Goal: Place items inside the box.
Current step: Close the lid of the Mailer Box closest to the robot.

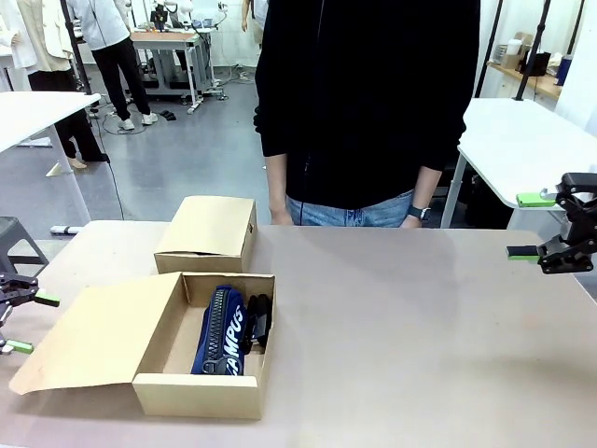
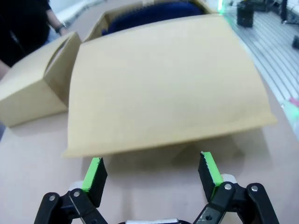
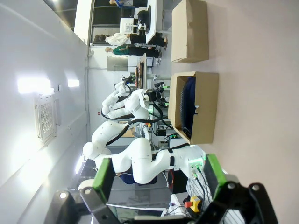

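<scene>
The open cardboard box (image 1: 201,373) stood near the front left corner of the tabletop (image 1: 420,327), its lid flap (image 1: 89,341) folded out flat towards the left edge. Inside lay a navy zip pouch (image 1: 222,331) bearing pale lettering partly readable as "CAMPUS", running from the box's far wall towards its near wall. Just beside it, against the right inner wall, sat a dark item (image 1: 259,322); its identity could not be determined. A second cardboard box (image 1: 207,233), closed, stood directly behind the open one, towards the far edge, apart from it by a narrow gap.

The left gripper (image 1: 20,322) hung at the left edge of the tabletop, just beyond the lid flap. In the left wrist view its fingers (image 2: 96,175) stood wide apart with nothing between them, pointed at the underside of the flap (image 2: 163,79).

The right gripper (image 1: 534,226) hung above the right edge of the tabletop, well apart from both boxes, its jaws spread fully and empty. The right wrist view showed its fingers (image 3: 103,173) wide apart, with both boxes lying farther off.

A person in a black top (image 1: 364,93) stood at the far edge, arms down at the sides.
</scene>
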Robot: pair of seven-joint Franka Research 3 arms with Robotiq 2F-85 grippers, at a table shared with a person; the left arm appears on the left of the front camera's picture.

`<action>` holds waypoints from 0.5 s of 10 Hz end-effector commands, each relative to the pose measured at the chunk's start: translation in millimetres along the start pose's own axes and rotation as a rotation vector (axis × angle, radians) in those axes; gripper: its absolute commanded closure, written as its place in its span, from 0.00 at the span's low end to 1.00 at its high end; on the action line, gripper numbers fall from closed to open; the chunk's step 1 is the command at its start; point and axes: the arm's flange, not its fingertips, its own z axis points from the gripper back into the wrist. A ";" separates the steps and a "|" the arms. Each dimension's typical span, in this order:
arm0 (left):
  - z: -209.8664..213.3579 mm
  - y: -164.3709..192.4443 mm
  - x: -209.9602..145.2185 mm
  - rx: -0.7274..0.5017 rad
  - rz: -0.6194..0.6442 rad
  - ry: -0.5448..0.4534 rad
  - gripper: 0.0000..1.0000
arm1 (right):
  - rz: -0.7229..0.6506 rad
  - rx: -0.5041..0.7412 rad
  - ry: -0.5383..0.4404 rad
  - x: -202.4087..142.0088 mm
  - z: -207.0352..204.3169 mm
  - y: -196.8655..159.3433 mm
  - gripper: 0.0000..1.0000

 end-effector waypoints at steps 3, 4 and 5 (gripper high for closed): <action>-0.8 4.8 -28.4 -0.028 0.074 0.020 0.00 | 0.003 0.014 -0.004 0.4 -0.5 2.5 0.00; -8.9 3.6 -30.3 -0.042 0.081 0.002 0.00 | 0.003 0.014 -0.004 0.4 -0.5 2.5 0.00; -16.3 3.1 -29.3 -0.053 0.080 -0.005 0.00 | 0.003 0.014 -0.004 0.4 -0.5 2.5 0.00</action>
